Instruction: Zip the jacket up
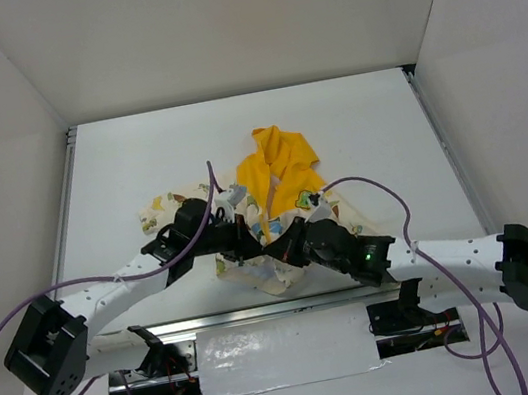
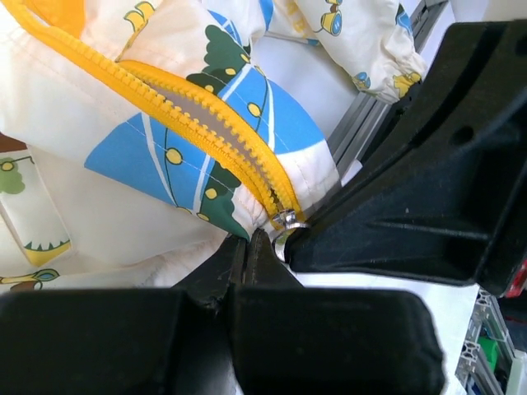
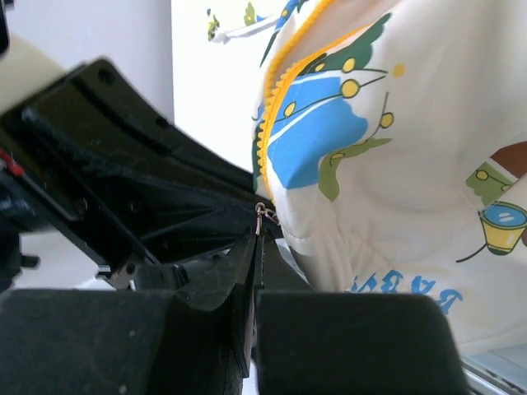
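Jacket [image 1: 276, 180] crumpled mid-worktop [image 1: 137, 168], toward near edge, yellow hood [image 1: 277, 155] on far side. Yellow zipper [image 2: 198, 115] parted above, rows meeting at metal slider [image 2: 286, 219] at bottom hem. Left fingers [image 2: 222, 271] closed, pinching hem just below slider. Right fingers [image 3: 222, 276] closed tight, tips at slider; hold on it unclear. Both pairs' tips nearly touching.

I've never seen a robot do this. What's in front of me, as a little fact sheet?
garment: child's jacket, cartoon print, yellow hood, lying on white table
zipper: yellow, open, slider at the bottom end
left end effector: shut, tips at the hem beside the slider
right end effector: shut, tips right by the slider
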Tool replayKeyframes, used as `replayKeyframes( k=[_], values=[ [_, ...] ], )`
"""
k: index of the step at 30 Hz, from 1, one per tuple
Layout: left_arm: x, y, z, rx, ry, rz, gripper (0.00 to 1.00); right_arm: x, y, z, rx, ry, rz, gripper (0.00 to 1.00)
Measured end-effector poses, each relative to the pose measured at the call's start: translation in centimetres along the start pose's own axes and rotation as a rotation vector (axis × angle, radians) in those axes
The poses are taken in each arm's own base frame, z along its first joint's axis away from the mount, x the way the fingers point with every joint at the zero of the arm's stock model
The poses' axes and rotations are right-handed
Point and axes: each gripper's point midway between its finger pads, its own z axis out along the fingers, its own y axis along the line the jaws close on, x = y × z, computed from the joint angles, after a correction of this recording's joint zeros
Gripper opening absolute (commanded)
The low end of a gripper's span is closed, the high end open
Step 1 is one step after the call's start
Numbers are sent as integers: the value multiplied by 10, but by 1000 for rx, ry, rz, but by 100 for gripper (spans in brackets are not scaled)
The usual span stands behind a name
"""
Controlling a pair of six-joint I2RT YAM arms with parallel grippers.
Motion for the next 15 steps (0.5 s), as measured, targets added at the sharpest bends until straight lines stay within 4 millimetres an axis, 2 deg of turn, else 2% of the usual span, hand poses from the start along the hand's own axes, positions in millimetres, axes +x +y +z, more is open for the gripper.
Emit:
replayKeyframes(
  k=[11,15],
  values=[
    [-15,-13,-7,30,-86,59,0,-28,5,-3,-5,-54,190,0],
    [-8,-18,-4,45,-63,67,0,-46,8,0,-24,-83,251,0]
  ],
)
